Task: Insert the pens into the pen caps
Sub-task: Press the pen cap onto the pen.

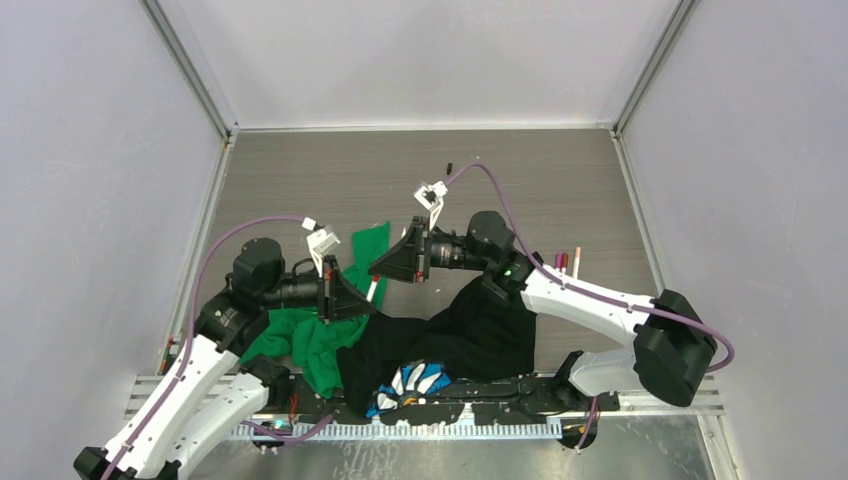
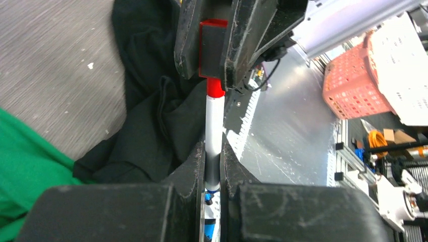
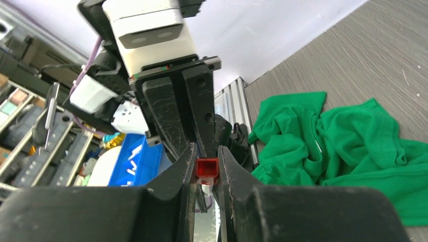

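My left gripper [image 2: 214, 151] is shut on a white-barrelled pen [image 2: 214, 126] with a red end [image 2: 215, 88], held above the cloths. My right gripper [image 3: 207, 157] faces it and is shut on a red pen cap [image 3: 207, 168]. In the left wrist view the pen's red end meets the open mouth of the red cap [image 2: 212, 48]. From above, the left gripper [image 1: 366, 298] and right gripper [image 1: 382, 267] are tip to tip, with the pen [image 1: 373, 288] between them. Three more pens [image 1: 568, 261] lie at the right. A small black cap [image 1: 450, 167] lies far back.
A green cloth [image 1: 320, 340] and a black cloth [image 1: 470, 330] lie crumpled under and between the arms. A blue-and-white item [image 1: 415, 380] sits at the near edge. White walls enclose the table on three sides.
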